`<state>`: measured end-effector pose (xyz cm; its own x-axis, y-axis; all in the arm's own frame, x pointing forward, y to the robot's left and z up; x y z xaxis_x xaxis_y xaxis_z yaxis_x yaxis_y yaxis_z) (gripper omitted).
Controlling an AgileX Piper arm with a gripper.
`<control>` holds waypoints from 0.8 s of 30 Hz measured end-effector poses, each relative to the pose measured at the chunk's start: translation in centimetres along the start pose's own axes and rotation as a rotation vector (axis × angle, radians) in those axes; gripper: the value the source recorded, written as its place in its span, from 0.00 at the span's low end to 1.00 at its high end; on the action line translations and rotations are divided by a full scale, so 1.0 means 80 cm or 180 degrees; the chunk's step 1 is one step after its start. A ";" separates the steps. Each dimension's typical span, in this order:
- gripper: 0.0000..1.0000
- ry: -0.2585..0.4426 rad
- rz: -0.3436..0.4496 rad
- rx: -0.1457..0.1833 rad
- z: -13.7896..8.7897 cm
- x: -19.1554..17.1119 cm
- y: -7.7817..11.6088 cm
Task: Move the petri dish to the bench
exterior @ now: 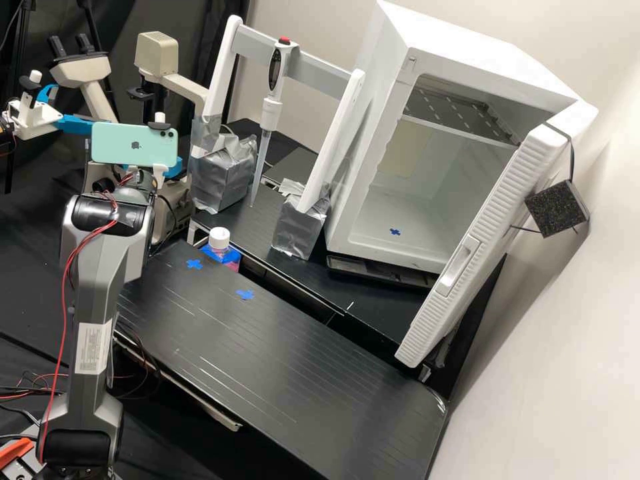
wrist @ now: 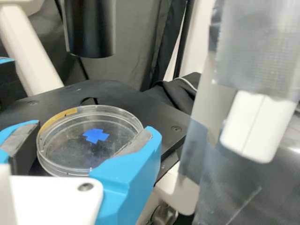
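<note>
Our gripper [wrist: 95, 127] looks clamped across the petri dish [wrist: 65, 157], one blue finger against either side of its wall, though we cannot tell whether the base has left the microscope stage [wrist: 164, 119]. We judge the hold shallow, as the wall is low and smooth: a slack grip could let the dish slide, while too hard a squeeze could tip it or crack it. If the pads bear mostly on the lid, the lower half could drop out in the lift. Dragging before lifting could catch the rim on the stage. Swinging low towards the worktop [exterior: 300, 380], we could also knock the bottle [exterior: 219, 240] beside its far edge near the left corner, or jar the pipette stand [exterior: 319, 60]. Counting up, we have one petri dish, one stage, one bottle, one pipette stand with one pipette [exterior: 269, 117] in it, one white cabinet [exterior: 493, 53] and four blue tape crosses [exterior: 194, 264]: two near the worktop's far edge, one inside the cabinet and one under the dish.
</note>
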<state>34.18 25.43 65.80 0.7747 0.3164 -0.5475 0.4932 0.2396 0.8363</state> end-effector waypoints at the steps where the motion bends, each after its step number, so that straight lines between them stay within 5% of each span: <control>1: 0.00 0.0015 -0.0009 -0.0003 -0.003 -0.004 -0.001; 14: 0.00 0.0330 0.0058 -0.0164 -0.050 -0.071 -0.009; 24: 0.00 0.0468 0.0209 -0.0319 -0.051 -0.155 -0.042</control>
<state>21.30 24.47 69.69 0.7342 0.4633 -0.4964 0.3958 0.3020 0.8673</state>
